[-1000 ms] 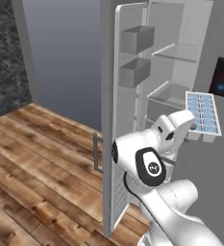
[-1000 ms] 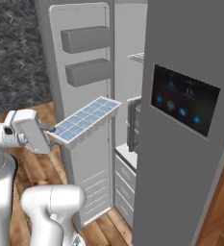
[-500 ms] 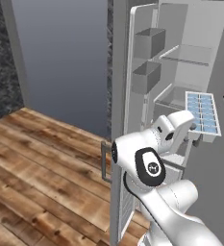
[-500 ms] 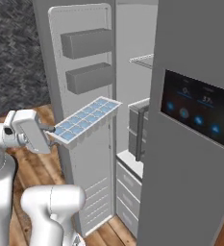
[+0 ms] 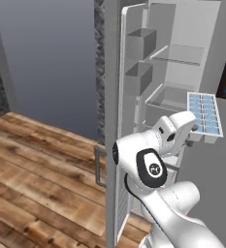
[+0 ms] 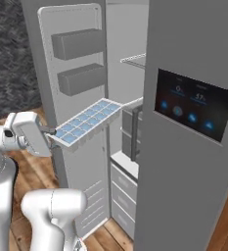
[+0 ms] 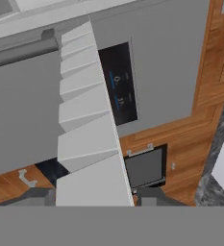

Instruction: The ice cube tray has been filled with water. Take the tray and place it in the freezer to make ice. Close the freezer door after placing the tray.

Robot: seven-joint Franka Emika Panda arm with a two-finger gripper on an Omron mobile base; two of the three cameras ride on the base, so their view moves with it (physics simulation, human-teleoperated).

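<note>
The jaws grip the ice cube tray (image 6: 87,123) by one short end, so this light, stiff tray of water (image 5: 205,113) likely spills if tipped.

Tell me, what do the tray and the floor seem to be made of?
Tray: probably matte white plastic, judging by its thin rim and moulded square cells, which are filled pale blue. Floor: seems to be brown wood planks with visible grain and seams; it could also be laminate.

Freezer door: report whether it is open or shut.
Open. The freezer door is swung wide, its inner bins facing out, and the freezer shelves and drawers show beside it.
</note>
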